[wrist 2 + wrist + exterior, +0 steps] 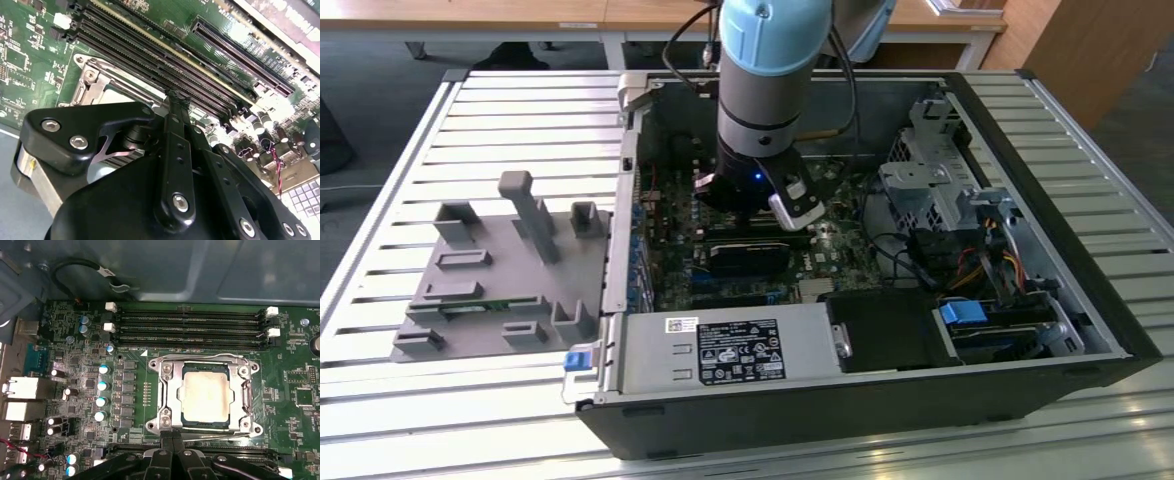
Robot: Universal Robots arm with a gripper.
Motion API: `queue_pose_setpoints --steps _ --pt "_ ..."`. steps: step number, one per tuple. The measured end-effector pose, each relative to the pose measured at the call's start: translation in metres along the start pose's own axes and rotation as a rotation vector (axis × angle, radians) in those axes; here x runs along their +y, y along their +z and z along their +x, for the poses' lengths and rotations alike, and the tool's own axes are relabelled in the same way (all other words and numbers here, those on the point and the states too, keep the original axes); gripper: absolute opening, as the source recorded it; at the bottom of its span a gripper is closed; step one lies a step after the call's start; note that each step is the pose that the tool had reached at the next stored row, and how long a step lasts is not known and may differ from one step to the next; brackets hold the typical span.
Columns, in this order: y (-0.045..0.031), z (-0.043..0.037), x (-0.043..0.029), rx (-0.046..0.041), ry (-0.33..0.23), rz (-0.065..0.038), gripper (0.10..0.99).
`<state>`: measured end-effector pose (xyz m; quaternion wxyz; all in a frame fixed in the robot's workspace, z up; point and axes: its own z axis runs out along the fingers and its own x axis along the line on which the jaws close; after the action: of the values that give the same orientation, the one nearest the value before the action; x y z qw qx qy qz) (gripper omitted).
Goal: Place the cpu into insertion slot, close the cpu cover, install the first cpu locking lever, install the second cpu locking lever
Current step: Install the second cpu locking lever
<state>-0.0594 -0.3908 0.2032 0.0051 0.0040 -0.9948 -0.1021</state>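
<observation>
The cpu (pixel 206 397) lies flat in the insertion slot (pixel 182 412), tan-silver face up, in the middle of the green motherboard (pixel 135 390). The cpu cover (pixel 167 390) is folded down around it as a grey metal frame. Thin lever rods run along two opposite sides of the frame, one beside the memory slots (pixel 200 357) and one by my fingertips (pixel 215 434). My gripper (pixel 172 436) is shut, its tips together at the frame's edge with nothing visible between them. The second wrist view has the gripper (pixel 176 96) just over the frame's corner (pixel 92 82). In the exterior view the gripper (pixel 742 208) reaches down into the open computer case.
Long black memory slots (pixel 190 327) run beside the socket. A black card (pixel 747 255), a power supply (pixel 727 350) and a drive cage (pixel 927 195) crowd the case. A grey fixture (pixel 494 270) sits on the slatted table at the exterior view's left.
</observation>
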Motion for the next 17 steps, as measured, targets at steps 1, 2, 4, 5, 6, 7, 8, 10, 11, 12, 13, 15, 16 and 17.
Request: queue_pose_setpoints --steps 1,2,4,5,6,7,8,10,11,12,13,15,16,17 --pt "0.0002 0.0004 -0.0005 0.0 0.0 -0.003 0.106" --pt "0.0004 0.0007 -0.0008 -0.0001 0.0 -0.004 0.106" --pt "0.001 0.0015 -0.0012 -0.0002 0.0 -0.005 0.106" --pt "0.0012 0.0023 -0.0015 -0.0001 0.0 -0.005 0.106" --pt "0.0014 0.0035 -0.0017 0.0 0.0 -0.005 0.106" --pt "0.0015 0.0053 -0.0018 0.0 0.0 -0.005 0.106" --pt "0.0016 0.007 -0.0018 0.0 0.0 -0.006 0.106" --pt "0.0021 0.0082 -0.0025 -0.0001 0.0 -0.007 0.106" --pt "0.0023 0.0082 -0.0031 -0.0001 0.0 -0.008 0.106" --pt "0.0025 0.0082 -0.0038 -0.0002 0.001 -0.011 0.106" --pt "0.0027 0.0082 -0.0045 -0.0003 0.002 -0.014 0.106" --pt "0.0031 0.0082 -0.006 -0.0006 0.002 -0.021 0.106" --pt "0.0031 0.0083 -0.0066 -0.0007 0.002 -0.025 0.106" --pt "0.0032 0.0086 -0.0069 -0.0008 0.002 -0.029 0.106"
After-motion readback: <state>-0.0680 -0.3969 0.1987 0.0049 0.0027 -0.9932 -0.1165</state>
